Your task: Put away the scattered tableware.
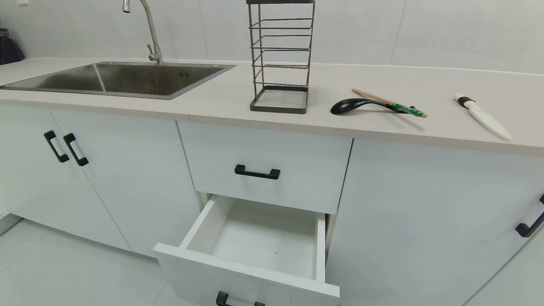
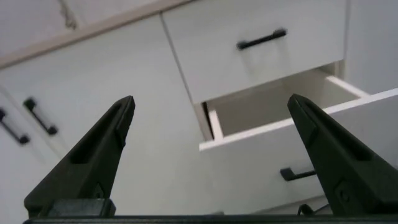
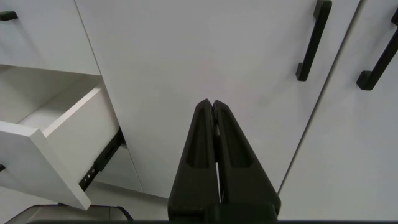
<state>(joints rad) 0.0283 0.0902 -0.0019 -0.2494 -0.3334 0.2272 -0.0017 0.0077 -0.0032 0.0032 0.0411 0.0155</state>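
The left gripper (image 2: 210, 102) sits low in front of the cabinets, its jaws spread wide with nothing between them. The right gripper (image 3: 212, 106) hangs close before a white cabinet door (image 3: 186, 62), its jaws pressed together and holding nothing.

The tableware lies on the counter (image 1: 221, 102), to the right of a tall wire rack (image 1: 278, 109). There is a black spoon (image 1: 346, 106), with a pair of wooden chopsticks (image 1: 389, 103) lying across its handle, and a white knife (image 1: 482, 116) well apart, farther right. The end of the spoon's handle is hard to make out under the chopsticks' green tips. The rack's top is cut off by the frame, as is the spout of the tap over the sink (image 1: 127, 78).

Below the counter, under a shut upper drawer (image 1: 267, 157), the lower drawer (image 1: 255, 272) stands pulled out. Its black handle (image 1: 238, 301) is cut by the bottom edge of the head view. The left wrist view sees that drawer's front panel from a little above, the handle partly hidden behind one finger (image 2: 336, 155) — the inside is mostly out of sight there. The right wrist view catches the drawer's side and its slide rail (image 3: 99, 165), plus two black door handles (image 3: 311, 40) beyond.
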